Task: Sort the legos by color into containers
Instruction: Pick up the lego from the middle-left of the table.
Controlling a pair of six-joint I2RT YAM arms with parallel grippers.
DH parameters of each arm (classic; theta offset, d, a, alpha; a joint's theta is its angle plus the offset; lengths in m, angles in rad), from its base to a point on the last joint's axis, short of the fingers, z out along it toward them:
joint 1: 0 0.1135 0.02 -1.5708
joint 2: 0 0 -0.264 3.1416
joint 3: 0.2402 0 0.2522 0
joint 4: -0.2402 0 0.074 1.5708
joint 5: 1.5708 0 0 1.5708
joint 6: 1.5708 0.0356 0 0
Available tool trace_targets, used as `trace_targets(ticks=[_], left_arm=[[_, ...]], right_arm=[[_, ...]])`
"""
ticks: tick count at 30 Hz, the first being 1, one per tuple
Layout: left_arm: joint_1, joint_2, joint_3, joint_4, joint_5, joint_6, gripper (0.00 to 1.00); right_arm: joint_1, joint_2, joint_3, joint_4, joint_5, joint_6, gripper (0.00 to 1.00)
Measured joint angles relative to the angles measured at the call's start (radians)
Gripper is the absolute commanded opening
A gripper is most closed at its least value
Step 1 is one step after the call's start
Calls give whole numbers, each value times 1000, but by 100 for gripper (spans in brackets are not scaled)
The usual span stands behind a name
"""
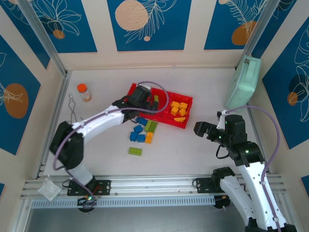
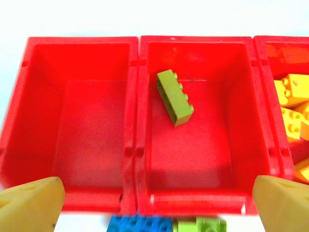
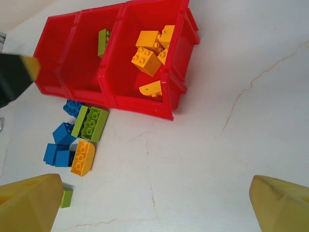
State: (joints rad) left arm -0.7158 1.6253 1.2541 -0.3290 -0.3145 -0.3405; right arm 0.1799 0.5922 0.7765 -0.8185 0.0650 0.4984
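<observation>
We hold our left jaws spread wide over the red tray [image 2: 136, 145], one green brick [image 2: 175, 96] in its middle box. Our right jaws are spread too.

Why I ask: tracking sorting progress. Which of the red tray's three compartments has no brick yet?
The left-end compartment: its floor is bare, while the middle compartment holds one green brick and the right-end one holds yellow-orange bricks.

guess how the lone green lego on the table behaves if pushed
The green lego looks like hard plastic, so likely stiff. Lying flat and boxy on the smooth table, it should slide, not roll or tip.
</observation>
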Motion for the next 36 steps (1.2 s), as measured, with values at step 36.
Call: trace_targets(ticks=[36], left_arm=[[-306,-209,-497,-208,86,-520,82]], right_arm=[[79,0,0,-8,40,0,99]])
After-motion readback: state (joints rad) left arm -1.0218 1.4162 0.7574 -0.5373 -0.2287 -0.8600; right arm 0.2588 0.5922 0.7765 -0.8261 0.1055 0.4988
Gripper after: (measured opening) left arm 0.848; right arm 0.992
